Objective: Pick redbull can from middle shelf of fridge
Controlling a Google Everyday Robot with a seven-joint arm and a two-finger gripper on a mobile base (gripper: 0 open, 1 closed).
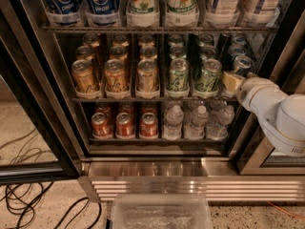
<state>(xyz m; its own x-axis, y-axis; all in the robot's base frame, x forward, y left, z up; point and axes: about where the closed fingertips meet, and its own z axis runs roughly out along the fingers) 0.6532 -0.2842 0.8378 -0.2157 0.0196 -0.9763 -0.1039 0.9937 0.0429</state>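
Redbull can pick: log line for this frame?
phase: grasp | hand: right end of middle shelf, at redbull can | can: on shelf | fridge: door open

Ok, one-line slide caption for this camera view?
Robot hand at the right end of the fridge's middle shelf, close against the front redbull can.
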